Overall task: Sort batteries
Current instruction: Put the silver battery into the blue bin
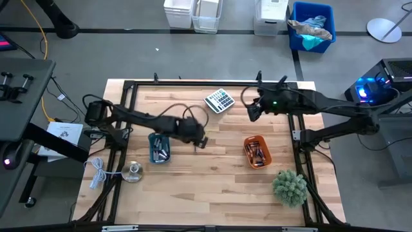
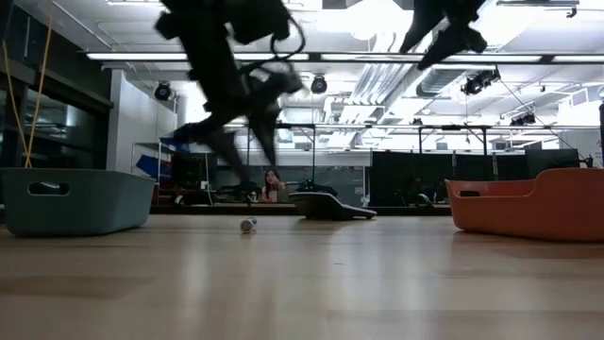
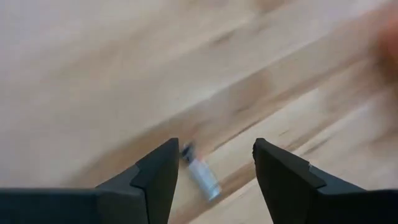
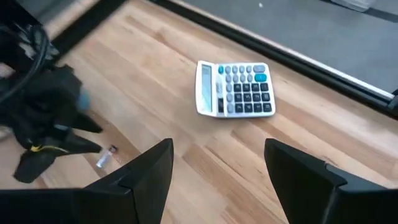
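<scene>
A small silvery cylindrical battery [image 3: 200, 175] is lying loose on the pale wood-plank table [image 1: 219, 187], just beside the blue tray [image 1: 159, 147], which appears to be holding more cells. The left gripper [image 3: 214, 165] is hanging over that battery with its dark wedge-shaped fingers spread apart, grasping nothing. The right gripper [image 4: 217, 168] is moving high above the table to the right of the grey calculator [image 4: 234, 88], fingers released, far from the blue tray.
</scene>
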Robot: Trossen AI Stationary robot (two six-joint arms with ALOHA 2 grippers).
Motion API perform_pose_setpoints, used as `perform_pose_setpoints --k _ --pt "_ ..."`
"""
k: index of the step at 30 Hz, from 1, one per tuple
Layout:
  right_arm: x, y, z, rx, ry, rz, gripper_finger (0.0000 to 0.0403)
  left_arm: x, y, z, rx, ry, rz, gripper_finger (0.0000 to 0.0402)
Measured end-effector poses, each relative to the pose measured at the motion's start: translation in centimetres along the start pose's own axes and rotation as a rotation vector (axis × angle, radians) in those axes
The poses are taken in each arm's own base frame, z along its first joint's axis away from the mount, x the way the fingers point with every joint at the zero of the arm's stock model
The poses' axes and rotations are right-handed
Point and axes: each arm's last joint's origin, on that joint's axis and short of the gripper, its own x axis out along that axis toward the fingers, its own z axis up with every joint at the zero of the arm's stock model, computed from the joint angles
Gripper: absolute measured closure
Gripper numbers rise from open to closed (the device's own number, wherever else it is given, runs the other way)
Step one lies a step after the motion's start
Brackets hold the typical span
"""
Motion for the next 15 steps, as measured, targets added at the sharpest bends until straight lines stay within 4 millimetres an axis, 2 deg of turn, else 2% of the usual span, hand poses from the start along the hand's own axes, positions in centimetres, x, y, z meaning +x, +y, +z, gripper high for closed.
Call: perform_pose_setpoints --k 3,6,8,15 --pt "1.3 0.4 -0.2 -0.024 0.035 -0.023 0.0155 0.7 0.2 -1.9 -0.074 0.028 0.044 0.0209" --pt "2.3 0.7 -0.3 -0.062 0.064 -0.043 0.0155 1.5 -0.5 -2.9 -0.108 0.034 0.044 0.0209" --pt "2.8 0.9 -0.5 -0.082 0.086 -0.045 0.0155 2.3 -0.2 -3.7 -0.136 0.054 0.093 0.0209" --pt "3.3 1.0 -0.7 -0.094 0.116 -0.048 0.0155 4.9 0.0 -4.7 -0.164 0.110 0.149 0.0209"
